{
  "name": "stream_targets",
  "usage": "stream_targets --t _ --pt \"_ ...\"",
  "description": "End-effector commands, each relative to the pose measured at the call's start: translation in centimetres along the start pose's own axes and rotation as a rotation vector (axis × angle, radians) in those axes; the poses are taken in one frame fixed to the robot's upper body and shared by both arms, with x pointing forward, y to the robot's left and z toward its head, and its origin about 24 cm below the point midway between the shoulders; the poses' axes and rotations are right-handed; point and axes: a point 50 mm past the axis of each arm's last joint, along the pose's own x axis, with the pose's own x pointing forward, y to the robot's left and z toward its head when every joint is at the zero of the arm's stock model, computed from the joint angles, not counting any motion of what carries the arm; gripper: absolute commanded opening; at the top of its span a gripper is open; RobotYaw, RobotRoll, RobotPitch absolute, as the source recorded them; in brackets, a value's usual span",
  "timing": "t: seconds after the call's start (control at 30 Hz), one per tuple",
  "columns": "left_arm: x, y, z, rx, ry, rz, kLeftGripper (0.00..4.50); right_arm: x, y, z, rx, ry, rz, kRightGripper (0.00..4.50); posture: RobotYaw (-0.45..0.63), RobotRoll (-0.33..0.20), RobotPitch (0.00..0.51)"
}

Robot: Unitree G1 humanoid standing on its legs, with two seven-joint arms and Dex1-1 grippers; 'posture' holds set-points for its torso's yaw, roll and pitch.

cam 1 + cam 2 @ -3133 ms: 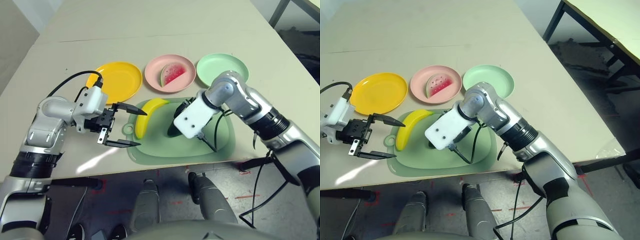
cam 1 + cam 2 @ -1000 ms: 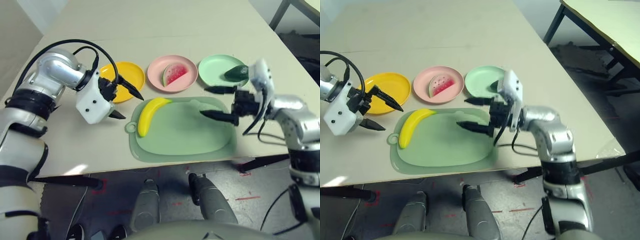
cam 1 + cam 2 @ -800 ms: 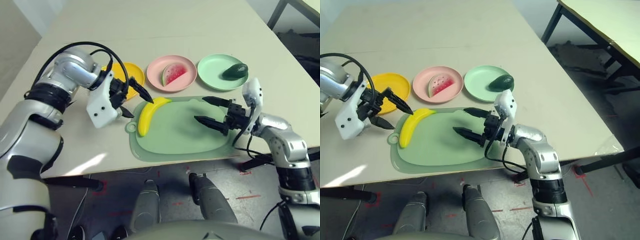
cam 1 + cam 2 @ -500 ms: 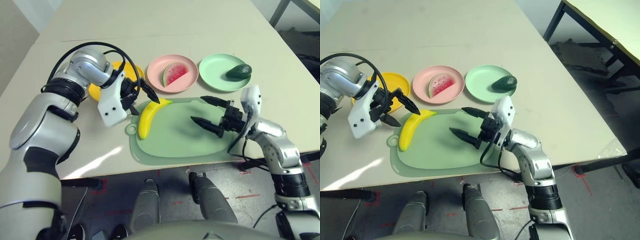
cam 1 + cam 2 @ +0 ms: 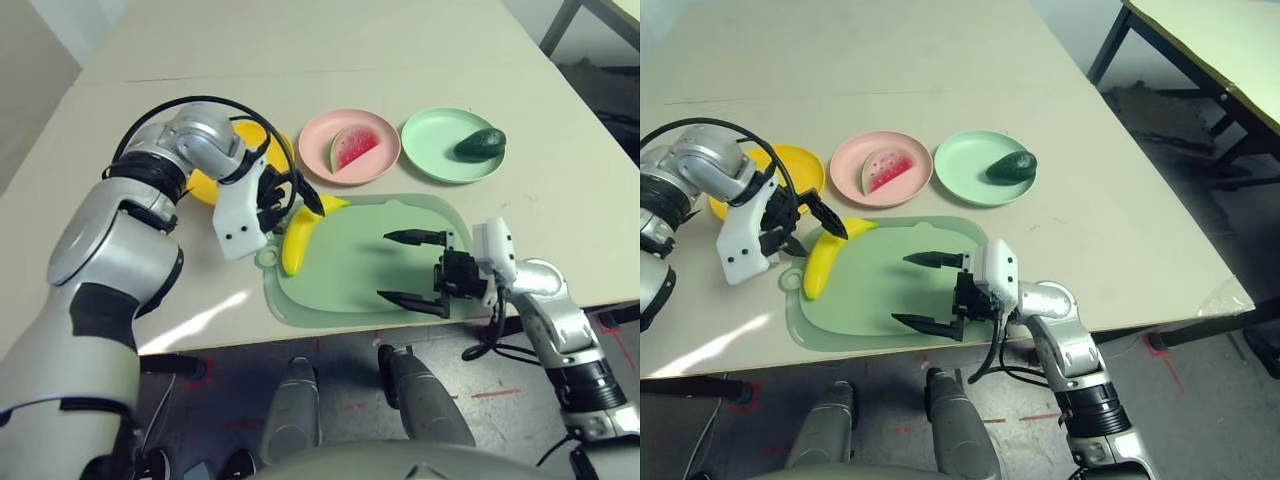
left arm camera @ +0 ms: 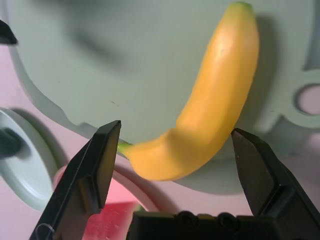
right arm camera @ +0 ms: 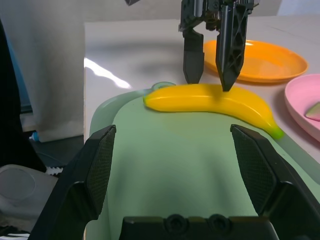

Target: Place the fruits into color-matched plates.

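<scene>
Beige worktop [image 5: 420, 60] carries a banana [image 5: 298, 232] between the left pincer's [image 5: 297, 198] spread fingers, which should lower squarely, then pinch mid-body.

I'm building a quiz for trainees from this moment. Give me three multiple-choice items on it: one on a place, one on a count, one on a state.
1. Where is the banana?
A. on the yellow plate
B. on the green mat
C. on the pink plate

2. How many plates hold a fruit?
A. one
B. two
C. three

3. How is the left pincer?
A. open, astride the banana
B. shut on the banana
C. shut on the avocado

Answers:
1 B: the banana lies at the mat's edge, off the yellow plate.
2 B: the watermelon is on the pink plate and the avocado on the green plate.
3 A: the left pincer has its fingers apart on either side of the banana.
</scene>
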Motion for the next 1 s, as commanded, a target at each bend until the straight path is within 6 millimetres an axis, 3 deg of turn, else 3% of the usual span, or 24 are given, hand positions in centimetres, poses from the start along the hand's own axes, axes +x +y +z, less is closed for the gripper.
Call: stream_targets --t 0.03,0.1,0.33,0.53,0.83,0.93,1.0 --pt "0.7 -0.2 0.1 0.011 -0.017 -0.038 4.31 -0.1 0.0 0.0 0.003 0.009 0.001 4.5 -0.17 0.0 0.216" --pt "1.0 -0.4 0.1 0.005 -0.02 -0.053 3.91 -0.1 -0.1 0.1 -0.002 0.009 -0.006 4.5 -0.17 0.0 0.216" --pt "0.9 -1.2 0.0 -0.014 -0.017 -0.114 1.59 -0.2 -0.1 0.1 -0.01 0.024 -0.016 4.5 -0.18 0.0 0.216" --pt "-1.3 -1.2 -0.7 -0.062 0.063 -0.076 1.54 -0.1 0.2 0.0 -0.009 0.018 -0.012 4.5 -0.17 0.0 0.214" --pt "-6.7 -1.2 -1.7 -0.232 0.252 0.106 1.54 0.3 -0.1 0.0 -0.014 0.009 -0.01 4.5 -0.14 0.0 0.212" --pt "-8.4 -0.9 -2.0 -0.354 0.269 0.203 1.54 0.4 -0.1 -0.1 -0.01 0.004 -0.004 4.5 -0.13 0.0 0.211" --pt "-9.6 -0.4 -2.2 -0.484 0.194 0.335 1.54 0.4 -0.1 -0.2 -0.007 0.004 0.001 4.5 -0.12 0.0 0.21"
